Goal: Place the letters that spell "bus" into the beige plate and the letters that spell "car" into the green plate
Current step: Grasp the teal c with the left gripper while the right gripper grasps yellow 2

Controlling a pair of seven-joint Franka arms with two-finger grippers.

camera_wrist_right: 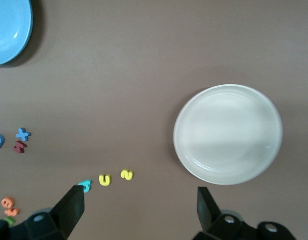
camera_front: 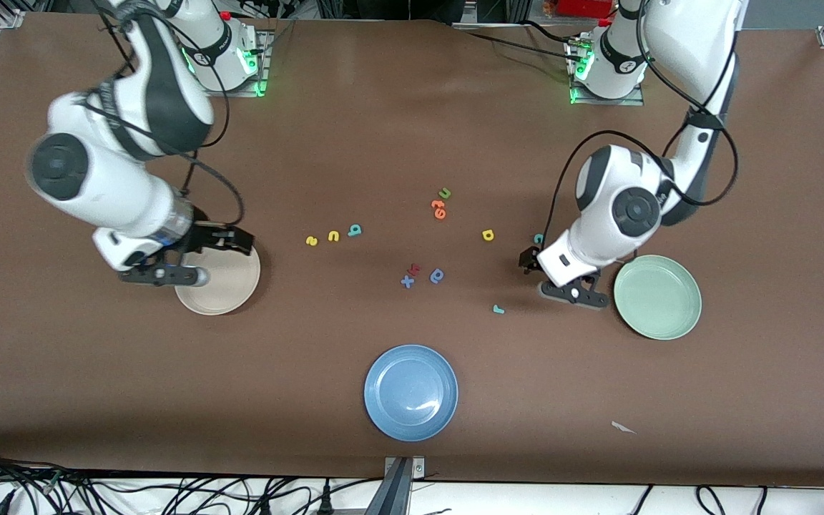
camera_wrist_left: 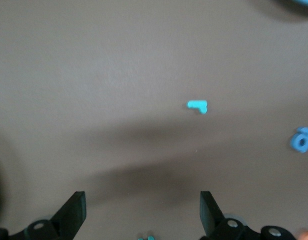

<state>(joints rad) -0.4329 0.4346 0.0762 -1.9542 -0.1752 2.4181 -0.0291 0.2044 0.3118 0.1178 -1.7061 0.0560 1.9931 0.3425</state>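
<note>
The yellow s (camera_front: 312, 241), yellow u (camera_front: 333, 236) and teal b (camera_front: 355, 229) lie in a row mid-table. They show again as s (camera_wrist_right: 126, 174), u (camera_wrist_right: 104, 179) and b (camera_wrist_right: 85, 186). My right gripper (camera_front: 237, 242) hangs open and empty over the edge of the beige plate (camera_front: 226, 293), which is bare (camera_wrist_right: 228, 134). The yellow a (camera_front: 488, 234), teal c (camera_front: 538, 239) and teal r (camera_front: 498, 309) lie toward the left arm's end. My left gripper (camera_front: 528, 259) is open just beside the c (camera_wrist_left: 148, 236). The r (camera_wrist_left: 197, 106) lies apart from it. The green plate (camera_front: 659, 300) is empty.
A blue plate (camera_front: 410, 392) sits nearest the front camera. A green u (camera_front: 445, 192) and orange letters (camera_front: 438, 209) lie toward the bases. A blue round letter (camera_front: 437, 275), blue x (camera_front: 407, 282) and red letter (camera_front: 414, 270) lie mid-table.
</note>
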